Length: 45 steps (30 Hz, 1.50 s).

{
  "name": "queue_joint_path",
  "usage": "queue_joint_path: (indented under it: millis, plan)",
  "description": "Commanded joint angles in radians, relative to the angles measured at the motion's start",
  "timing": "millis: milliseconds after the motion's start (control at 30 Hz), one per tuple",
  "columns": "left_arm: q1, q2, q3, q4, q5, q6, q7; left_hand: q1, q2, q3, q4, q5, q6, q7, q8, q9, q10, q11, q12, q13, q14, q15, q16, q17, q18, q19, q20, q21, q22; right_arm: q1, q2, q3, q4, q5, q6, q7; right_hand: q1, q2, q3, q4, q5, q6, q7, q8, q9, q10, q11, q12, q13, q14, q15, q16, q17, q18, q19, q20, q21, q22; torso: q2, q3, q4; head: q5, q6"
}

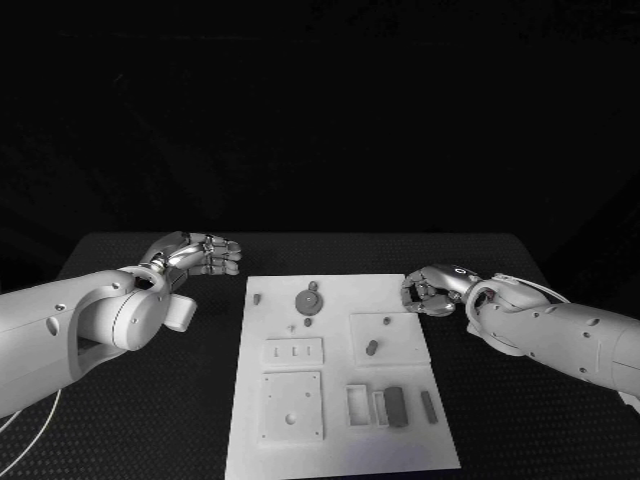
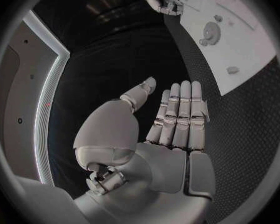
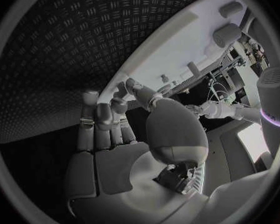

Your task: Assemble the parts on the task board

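On the task board (image 1: 335, 400), about 6 small parts lie scattered.

Left hand (image 1: 202, 254) flat, empty; right hand (image 1: 437, 290) curled, empty

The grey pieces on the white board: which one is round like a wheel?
The round disc near the far end of the task board. The other parts, like the one on the raised square, are small pegs or bars.
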Motion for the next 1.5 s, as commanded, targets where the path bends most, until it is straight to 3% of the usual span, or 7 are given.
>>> queue_joint_path:
  millis: [33,167,767,967,1167,1367,1500]
  plan:
    - [0.001,0.000,0.001,0.003,-0.004,0.014,0.008,-0.006,-0.002,-0.004,0.001,0.003,-0.005,-0.002,-0.002,-0.001,0.002,0.000,-0.005,0.001,-0.002,0.006,-0.005,0.002,0.001,-0.008,0.002,-0.006,0.001,-0.002,0.001,0.000,0.001,0.009,-0.006,0.004,-0.002,0.021,-0.002,-0.005,-0.004,0.197,-0.011,0.009,0.006,-0.012,-0.028,0.007,-0.001,0.007,-0.010,0.010,0.001,0.006,0.008,-0.003,0.008,0.018,0.000,-0.0002,0.0007,-0.001,-0.002]
    - [0.001,-0.001,0.001,0.004,-0.004,0.014,0.007,-0.007,-0.002,-0.004,0.002,0.003,-0.005,-0.002,-0.002,-0.001,0.002,0.000,-0.005,0.001,-0.002,0.006,-0.005,0.002,0.001,-0.008,0.002,-0.006,0.001,-0.002,0.002,0.000,0.000,0.019,-0.018,0.003,-0.004,0.037,-0.002,-0.011,-0.004,0.207,-0.017,0.015,0.013,0.002,-0.035,0.011,-0.002,0.035,-0.016,0.017,0.029,0.006,0.018,-0.008,0.014,0.018,0.000,-0.0003,0.0004,-0.001,-0.003]
    - [0.001,-0.003,0.001,0.007,-0.006,0.019,0.007,-0.006,-0.002,-0.004,0.001,0.004,-0.005,-0.002,-0.001,-0.001,0.002,0.000,-0.005,0.002,-0.002,0.006,-0.005,0.003,0.001,-0.008,0.002,-0.006,0.001,-0.002,0.004,0.001,0.009,0.031,-0.051,-0.013,-0.007,0.055,0.002,-0.036,-0.004,0.224,-0.025,0.020,0.026,0.023,-0.043,0.016,-0.001,0.065,-0.026,0.023,0.054,0.006,0.031,-0.018,0.019,0.017,-0.001,-0.0004,0.0003,-0.001,-0.004]
    - [0.001,-0.001,0.001,0.002,-0.054,0.051,-0.018,-0.022,0.016,-0.006,0.017,0.003,0.023,-0.014,0.014,0.004,0.029,-0.011,0.006,0.010,0.017,-0.001,-0.001,0.012,0.002,0.001,-0.002,-0.004,0.006,0.001,-0.004,0.022,0.057,0.019,-0.046,-0.047,-0.006,0.058,0.003,-0.042,-0.004,0.226,-0.026,0.020,0.027,0.024,-0.044,0.017,0.000,0.069,-0.028,0.023,0.058,0.006,0.032,-0.019,0.020,0.017,-0.002,-0.0008,-0.0021,-0.001,0.006]
    - [0.002,0.009,0.002,0.001,-0.110,0.139,-0.154,-0.070,0.020,-0.025,0.047,-0.001,0.069,-0.034,0.032,0.011,0.069,-0.030,0.022,0.025,0.046,-0.013,0.012,0.030,-0.001,0.017,-0.013,0.003,0.015,0.061,-0.010,0.027,0.152,-0.050,0.006,-0.134,-0.005,0.058,0.004,-0.045,-0.004,0.227,-0.026,0.020,0.028,0.025,-0.045,0.017,0.001,0.069,-0.029,0.024,0.057,0.006,0.034,-0.020,0.021,0.017,-0.003,-0.0018,-0.0041,0.000,0.019]
    - [0.005,0.033,0.002,0.017,-0.143,0.152,-0.279,-0.115,0.004,-0.045,0.072,-0.002,0.079,-0.039,0.032,0.010,0.081,-0.036,0.025,0.032,0.052,-0.018,0.016,0.042,-0.002,0.019,-0.018,0.003,0.020,0.113,-0.003,0.027,0.263,-0.121,0.036,-0.225,-0.006,0.056,0.004,-0.047,-0.004,0.229,-0.027,0.020,0.029,0.026,-0.045,0.018,0.001,0.068,-0.029,0.023,0.055,0.006,0.034,-0.021,0.021,0.017,-0.011,-0.0039,-0.0095,0.009,0.028]
    - [0.005,0.056,0.002,0.028,-0.169,0.150,-0.319,-0.132,0.006,-0.048,0.087,-0.002,0.075,-0.037,0.024,0.006,0.100,-0.045,0.036,0.044,0.064,-0.026,0.026,0.058,0.000,0.031,-0.026,0.011,0.028,0.129,0.008,0.027,0.326,-0.159,0.027,-0.273,-0.005,0.056,0.005,-0.048,-0.004,0.230,-0.027,0.021,0.029,0.027,-0.045,0.018,0.002,0.070,-0.030,0.024,0.057,0.006,0.034,-0.021,0.022,0.017,-0.019,-0.0064,-0.0094,0.019,0.034]
